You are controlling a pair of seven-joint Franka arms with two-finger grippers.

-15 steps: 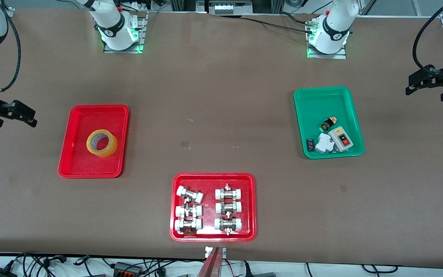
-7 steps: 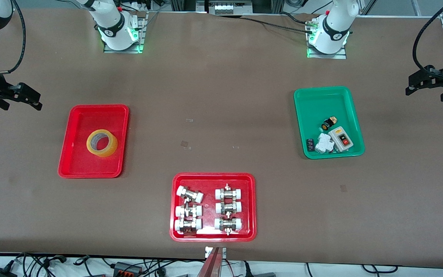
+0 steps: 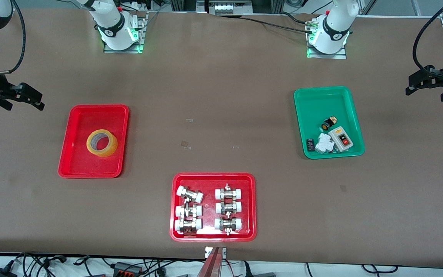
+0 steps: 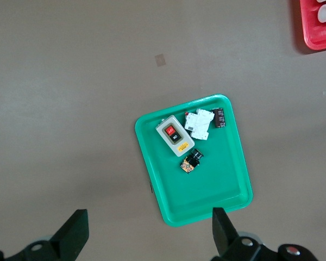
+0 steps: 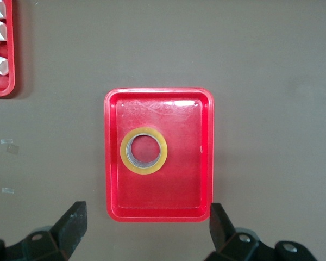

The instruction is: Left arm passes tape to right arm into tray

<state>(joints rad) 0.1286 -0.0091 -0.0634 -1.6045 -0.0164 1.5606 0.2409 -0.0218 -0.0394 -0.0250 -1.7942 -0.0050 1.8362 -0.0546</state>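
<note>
The tape (image 3: 102, 143) lies in the tray (image 3: 78, 165) toward the right arm's end; the fittings tray (image 3: 213, 177) sits nearer the camera; the third tray (image 3: 323, 92) lies toward the left arm's end.

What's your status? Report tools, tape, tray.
Left tool open, high over the table edge near the green tray. Right tool open, high beside the red tray. Tape flat in that tray. Nothing in the way.

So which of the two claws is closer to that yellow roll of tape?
The right. The right gripper hangs open just off the plain red tray holding the tape. The left gripper hangs open at the table's other end, past the green tray.
</note>
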